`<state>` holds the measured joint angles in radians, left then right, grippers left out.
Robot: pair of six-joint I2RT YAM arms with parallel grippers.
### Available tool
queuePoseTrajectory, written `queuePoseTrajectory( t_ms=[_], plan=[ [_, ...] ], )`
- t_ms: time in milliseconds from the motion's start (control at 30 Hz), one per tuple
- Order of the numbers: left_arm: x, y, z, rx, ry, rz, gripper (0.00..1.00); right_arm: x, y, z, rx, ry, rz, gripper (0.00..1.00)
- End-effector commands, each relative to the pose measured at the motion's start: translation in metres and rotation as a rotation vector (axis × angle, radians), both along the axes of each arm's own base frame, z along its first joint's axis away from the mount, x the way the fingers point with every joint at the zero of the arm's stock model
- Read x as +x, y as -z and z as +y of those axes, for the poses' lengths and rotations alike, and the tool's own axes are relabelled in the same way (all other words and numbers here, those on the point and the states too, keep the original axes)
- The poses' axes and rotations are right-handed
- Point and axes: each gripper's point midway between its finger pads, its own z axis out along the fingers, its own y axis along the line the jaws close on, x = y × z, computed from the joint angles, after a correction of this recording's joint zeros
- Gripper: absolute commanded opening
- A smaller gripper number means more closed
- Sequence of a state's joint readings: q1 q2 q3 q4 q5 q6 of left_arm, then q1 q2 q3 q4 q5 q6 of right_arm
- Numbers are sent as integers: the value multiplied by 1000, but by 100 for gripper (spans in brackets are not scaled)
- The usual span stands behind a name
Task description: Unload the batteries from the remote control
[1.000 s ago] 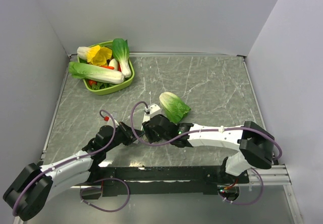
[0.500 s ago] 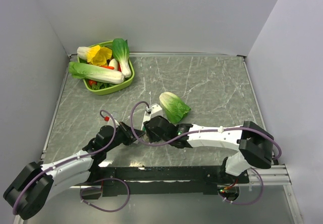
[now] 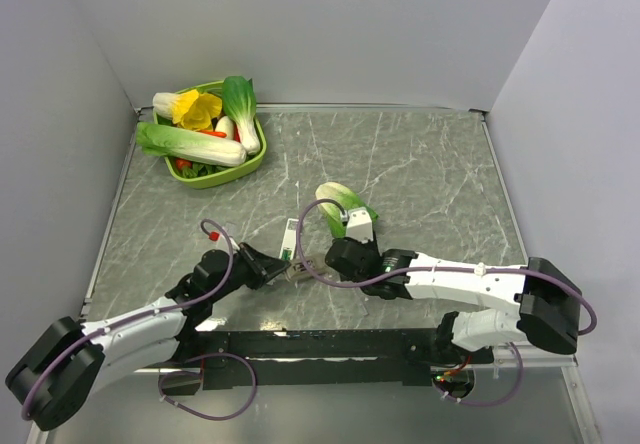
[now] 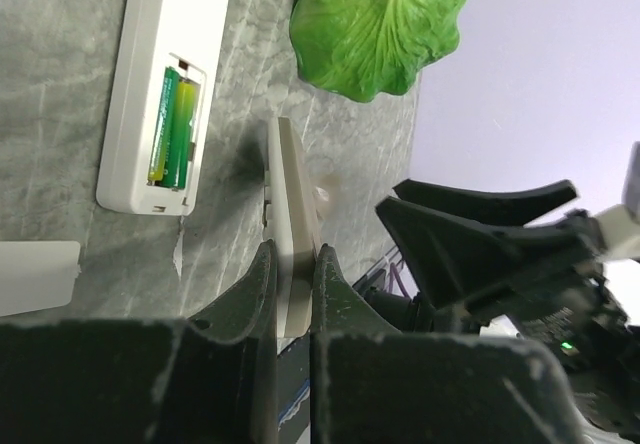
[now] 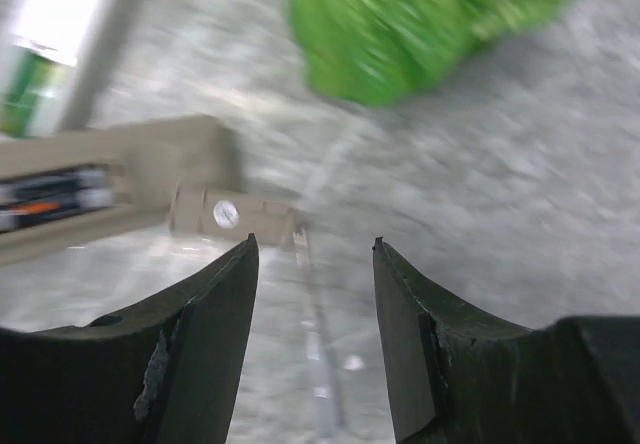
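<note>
Two batteries [image 4: 175, 124], green shading to yellow, lie side by side in the open compartment of the remote control [image 4: 140, 84]. The remote control rests flat on the grey marbled table [image 3: 430, 164], back side up. In the left wrist view it fills the upper left. In the top view it is the small white bar [image 3: 288, 239] a little left of centre and slightly below it.

The left claw [image 4: 293, 264] is pressed together on a second, grey-beige remote control held on edge, just right of the white one and apart from it. A flat white piece [image 4: 35, 276] lies at the left edge of that view, below the remote control.

The right claw [image 5: 312, 249] stands spread with bare table between its fingers, pinching nothing. Its view is blurred. The held remote control, with dark streaks, sits at the left.

In the top view the left claw [image 3: 283, 267] and the right claw [image 3: 354, 261] face each other closely, just below the remote control. A cabbage leaf [image 3: 345, 209] lies right of the remote control. A green bowl [image 3: 250, 159] of vegetables sits at the upper left of the table.
</note>
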<state>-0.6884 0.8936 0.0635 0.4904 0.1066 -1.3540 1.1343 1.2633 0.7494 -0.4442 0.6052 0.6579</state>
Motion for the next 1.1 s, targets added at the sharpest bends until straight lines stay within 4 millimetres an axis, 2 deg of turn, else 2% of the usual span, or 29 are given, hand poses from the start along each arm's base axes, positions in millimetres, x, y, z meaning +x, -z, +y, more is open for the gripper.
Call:
queuePoseTrajectory(
  t_ms=[0,133,233,267,333,400,467,633,667,733,767,833,867,900,933,967,1000,1033,1067],
  plan=[
    [-5,22,2,78,-18,67,1,3,1,-22,-30,79,-14,57],
    [-12,33,0,121,-18,113,2,2,-1,-12,37,32,-2,58],
    [-20,42,1,147,-31,151,12,2,-3,-9,98,19,1,58],
    [-24,42,-2,151,-21,153,19,2,-3,-10,107,19,6,58],
    [-27,47,0,169,-32,170,22,5,-4,-15,118,32,5,58],
    [-30,46,-4,164,-18,171,31,6,-8,-15,139,32,3,58],
    [-33,48,-7,155,-1,178,35,6,-9,-15,156,26,5,58],
    [-35,52,-12,204,16,198,37,9,-15,-16,147,26,-3,58],
    [-33,47,-15,205,12,189,42,8,-15,-17,141,24,2,58],
    [-35,49,-13,235,9,198,50,5,-16,-14,150,8,17,58],
    [-32,42,-15,231,-1,183,58,3,-15,-14,156,2,24,58],
    [-31,42,-9,266,-18,184,65,-5,-13,-12,184,-24,55,58],
    [-26,28,-12,247,-26,157,72,-8,-12,-11,194,-33,65,58],
    [-20,22,-9,263,-48,127,77,-12,-12,-11,212,-45,74,58],
    [-19,23,-3,302,-59,125,80,-21,-3,-11,218,-64,111,57],
    [-12,2,-6,277,-75,80,87,-25,0,-11,227,-74,126,55],
    [-5,-5,0,308,-104,41,90,-29,0,-10,250,-80,137,54],
    [0,-12,4,321,-117,20,91,-35,9,-12,250,-90,164,51],
    [7,-33,2,297,-128,-23,92,-38,12,-14,251,-88,174,49]
  ],
)
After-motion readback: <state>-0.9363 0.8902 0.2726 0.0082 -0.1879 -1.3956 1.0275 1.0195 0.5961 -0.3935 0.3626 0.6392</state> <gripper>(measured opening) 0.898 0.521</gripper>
